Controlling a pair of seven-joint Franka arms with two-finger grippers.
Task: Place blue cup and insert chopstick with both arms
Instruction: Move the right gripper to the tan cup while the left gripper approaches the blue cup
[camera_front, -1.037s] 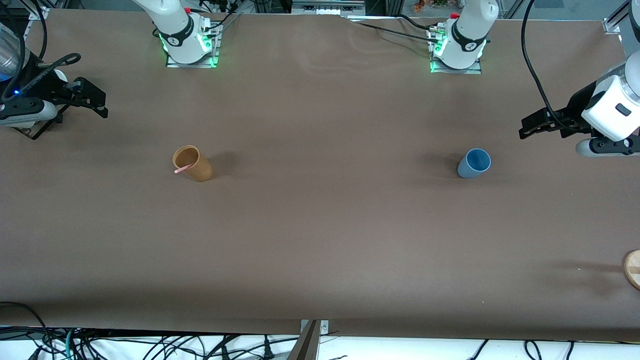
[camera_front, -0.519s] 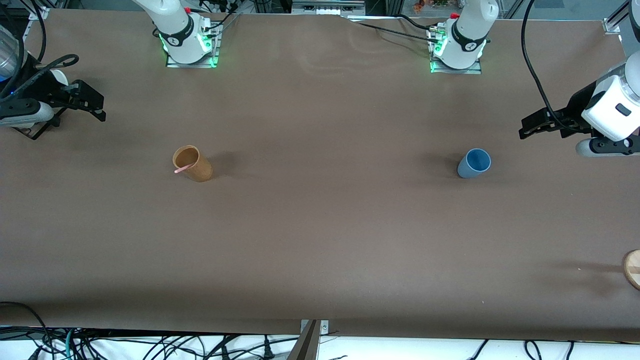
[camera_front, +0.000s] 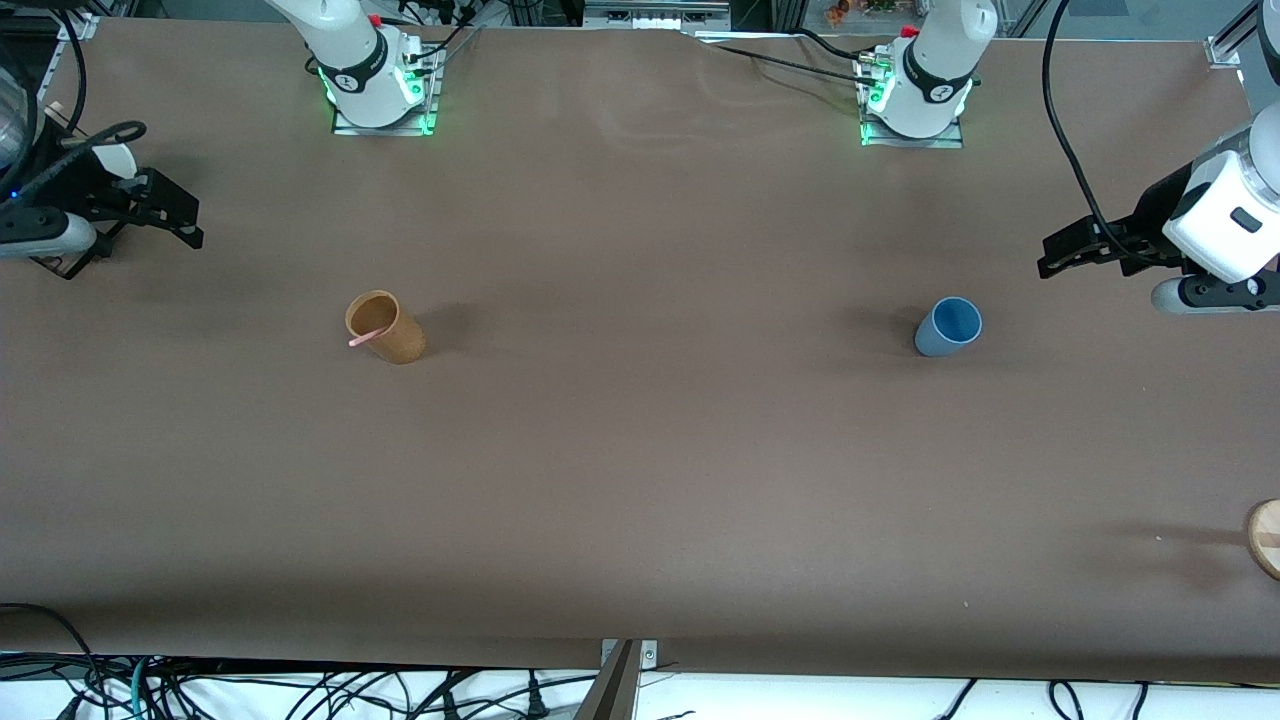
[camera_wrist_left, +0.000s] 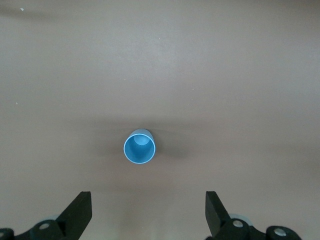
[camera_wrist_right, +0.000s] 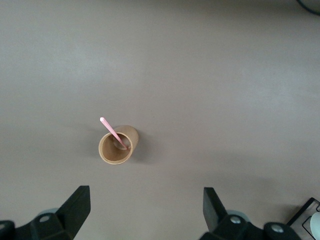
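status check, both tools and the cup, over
Left tool and right tool open, empty, at table ends. Blue cup upright, untouched. Chopstick in brown cup.

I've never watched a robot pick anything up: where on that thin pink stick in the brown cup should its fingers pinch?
Probably the chopstick's free upper end, coming straight down from above. It leans in the brown cup, with only that end sticking out past the rim; the rest sits inside, where wide fingers would hit the wall. The right gripper, open, is the one looking down on it.
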